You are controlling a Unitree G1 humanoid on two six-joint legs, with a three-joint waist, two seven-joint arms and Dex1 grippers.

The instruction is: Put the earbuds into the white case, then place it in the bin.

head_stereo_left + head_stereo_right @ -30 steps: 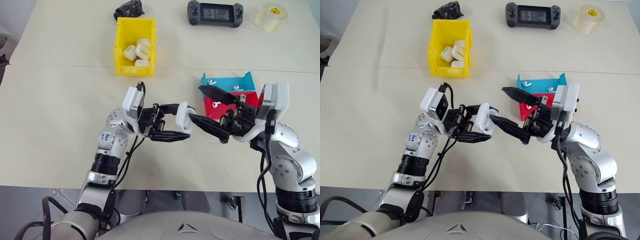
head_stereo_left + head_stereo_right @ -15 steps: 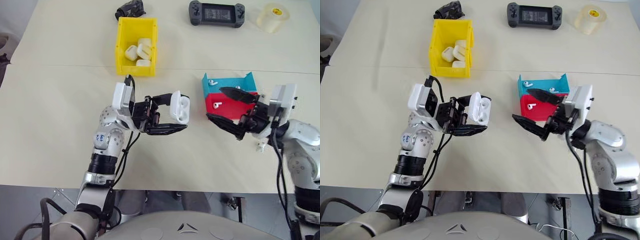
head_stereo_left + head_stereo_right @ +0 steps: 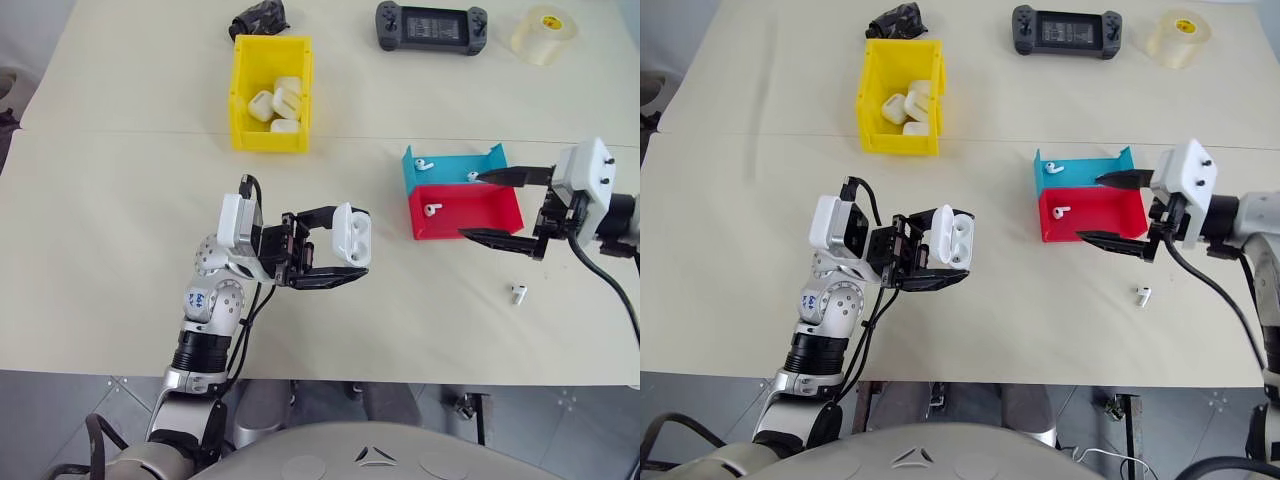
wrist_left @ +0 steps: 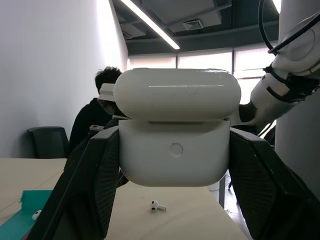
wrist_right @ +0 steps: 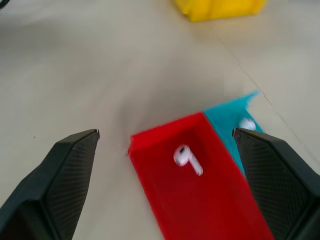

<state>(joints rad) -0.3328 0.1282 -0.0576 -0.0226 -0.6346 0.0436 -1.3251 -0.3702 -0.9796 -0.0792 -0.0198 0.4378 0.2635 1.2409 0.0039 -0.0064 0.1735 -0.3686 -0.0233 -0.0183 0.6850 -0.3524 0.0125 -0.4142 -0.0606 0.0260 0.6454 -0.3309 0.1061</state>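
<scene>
The left claw (image 3: 345, 250), just left of the frame's centre in the head view, is clamped on the small white glossy rounded plastic earbud case (image 3: 350, 233), one black finger on each narrow side, holding it clear above the pale cream surface (image 3: 120, 200). The lid is swung up, and the open sockets face upward, the case's long axis running roughly up and down the picture; held that way, I'd say, so the other arm can feed buds straight in. In the left wrist view the case (image 4: 175, 125) sits squarely between the fingers, hinge side and round button toward the camera. The right claw (image 3: 500, 203), at the right-centre of the frame, has its fingers spread wide with nothing between them, straddling the right end of the low red plastic tray (image 3: 470, 215), where one tiny white stemmed earbud (image 3: 432, 210) lies. The teal tray (image 3: 450, 168) just behind holds two more buds, and a stray earbud (image 3: 518, 293) lies on the surface below the claw. The tall yellow plastic bin (image 3: 245, 95), upper left of centre, already holds several white cases. Beyond it lie a black game console (image 3: 430, 25) and a roll of clear tape (image 3: 542, 33).
</scene>
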